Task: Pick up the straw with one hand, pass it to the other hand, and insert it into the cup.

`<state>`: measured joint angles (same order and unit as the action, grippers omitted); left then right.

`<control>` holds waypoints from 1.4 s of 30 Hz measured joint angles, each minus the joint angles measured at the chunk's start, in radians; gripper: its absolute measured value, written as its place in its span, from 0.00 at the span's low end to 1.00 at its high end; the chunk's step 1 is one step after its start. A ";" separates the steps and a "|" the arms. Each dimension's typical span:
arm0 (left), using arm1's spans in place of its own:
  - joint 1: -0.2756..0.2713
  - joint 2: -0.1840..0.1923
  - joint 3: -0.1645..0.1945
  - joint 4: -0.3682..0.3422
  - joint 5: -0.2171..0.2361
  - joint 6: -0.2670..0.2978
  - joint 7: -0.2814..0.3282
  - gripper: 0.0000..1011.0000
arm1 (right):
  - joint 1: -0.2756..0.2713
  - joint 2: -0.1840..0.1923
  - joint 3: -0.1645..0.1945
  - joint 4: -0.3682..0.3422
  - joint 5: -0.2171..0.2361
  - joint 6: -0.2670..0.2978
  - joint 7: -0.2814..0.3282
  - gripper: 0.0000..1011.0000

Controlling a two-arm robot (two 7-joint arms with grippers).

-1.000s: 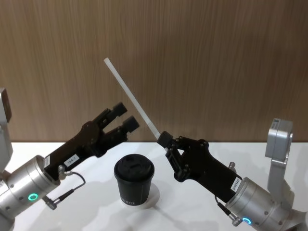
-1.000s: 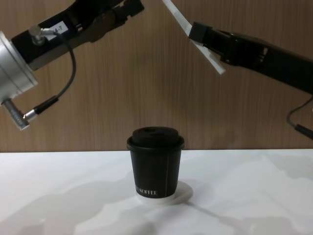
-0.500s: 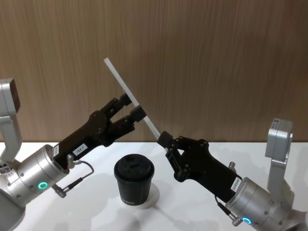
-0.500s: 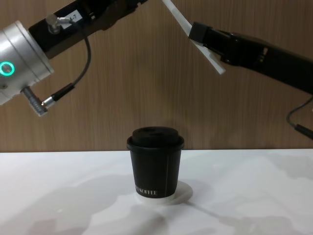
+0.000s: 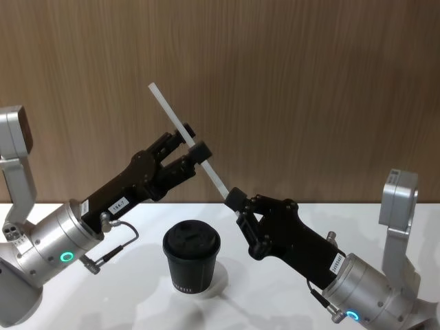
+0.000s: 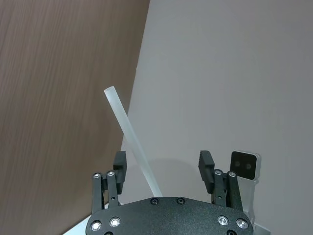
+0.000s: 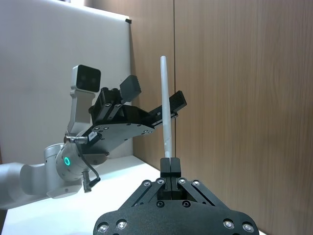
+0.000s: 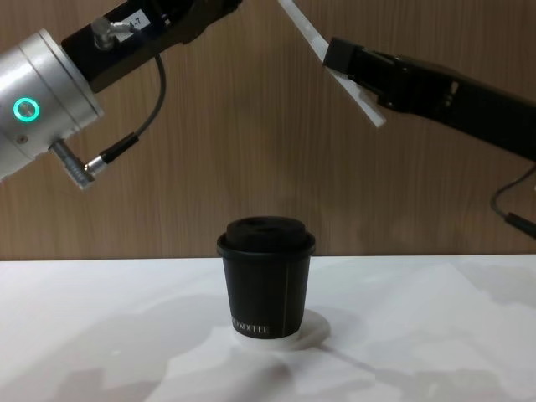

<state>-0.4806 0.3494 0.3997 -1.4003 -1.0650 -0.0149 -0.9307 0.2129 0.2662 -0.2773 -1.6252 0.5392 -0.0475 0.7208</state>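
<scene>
White plastic is what the handover turns on: the straw (image 5: 170, 113) slants up in the air over the counter (image 8: 435, 335), its lower end pinched tight between the pressed-together fingers of the right gripper (image 5: 237, 205). The left gripper (image 5: 194, 139) sits around the straw's middle with its fingers spread, one on each side and neither yet clamping. In the left wrist view the straw (image 6: 129, 142) runs much nearer one finger (image 6: 120, 161) than the other (image 6: 206, 164). The cup (image 5: 192, 258) stands upright with its lid on, on a white disc (image 8: 310, 331) on the counter, below and between the two arms and well apart from the straw.

My judgement is that the pass is about to happen, and the off-centre position is the main hazard. When the left gripper closes, the near finger will sweep the thin tube sideways before the far one meets it. With the right gripper's pinch fixed at the lower end, that could bow or kink the straw. If the right gripper lets go before the left has a firm hold, the straw would drop or pivot in the fingers. A tilted or bent straw would then be hard to line up with the small opening in the lid, and a missed push could tip the light cup.
</scene>
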 joint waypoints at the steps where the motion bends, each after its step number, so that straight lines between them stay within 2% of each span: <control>1: -0.001 0.000 0.001 0.001 -0.001 -0.002 0.000 0.92 | 0.000 0.000 0.000 0.000 0.000 0.000 0.000 0.00; 7: -0.005 0.000 0.005 0.000 -0.004 -0.009 0.000 0.79 | 0.000 0.000 0.000 0.000 0.000 0.000 0.000 0.00; 10: -0.006 0.000 0.007 0.000 -0.007 -0.011 0.001 0.65 | 0.000 0.000 0.000 0.000 0.000 0.000 0.000 0.00; 16: -0.011 0.000 0.013 0.002 -0.010 -0.016 0.002 0.50 | 0.000 0.000 0.000 0.000 0.000 0.000 0.000 0.00; 19: -0.014 -0.001 0.015 0.004 -0.012 -0.018 0.003 0.37 | 0.000 0.000 0.000 0.000 0.000 0.000 0.000 0.00; 21: -0.015 -0.001 0.017 0.006 -0.012 -0.019 0.003 0.33 | 0.000 0.000 0.000 0.000 0.000 0.000 0.000 0.00; 22: -0.016 -0.001 0.018 0.007 -0.013 -0.020 0.004 0.27 | 0.000 0.000 0.000 0.000 0.000 0.000 0.000 0.00; 24: -0.017 -0.001 0.019 0.008 -0.014 -0.022 0.004 0.25 | 0.000 0.000 0.000 0.000 0.000 0.000 0.000 0.00; 26: -0.018 -0.001 0.020 0.010 -0.015 -0.025 0.005 0.16 | 0.000 0.000 0.000 0.000 0.000 0.000 0.000 0.00; 32: -0.020 0.001 0.023 0.011 -0.018 -0.030 0.007 0.04 | 0.000 0.000 0.000 0.000 0.000 0.000 0.000 0.00; 40: -0.018 0.008 0.025 0.011 -0.024 -0.037 0.010 0.01 | 0.000 0.000 0.000 0.000 0.000 0.000 0.000 0.01; 42: -0.017 0.010 0.024 0.012 -0.028 -0.040 0.011 0.01 | 0.000 0.000 0.000 0.000 0.000 0.000 0.000 0.04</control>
<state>-0.4976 0.3598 0.4240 -1.3887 -1.0927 -0.0551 -0.9196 0.2129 0.2664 -0.2772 -1.6253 0.5392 -0.0476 0.7209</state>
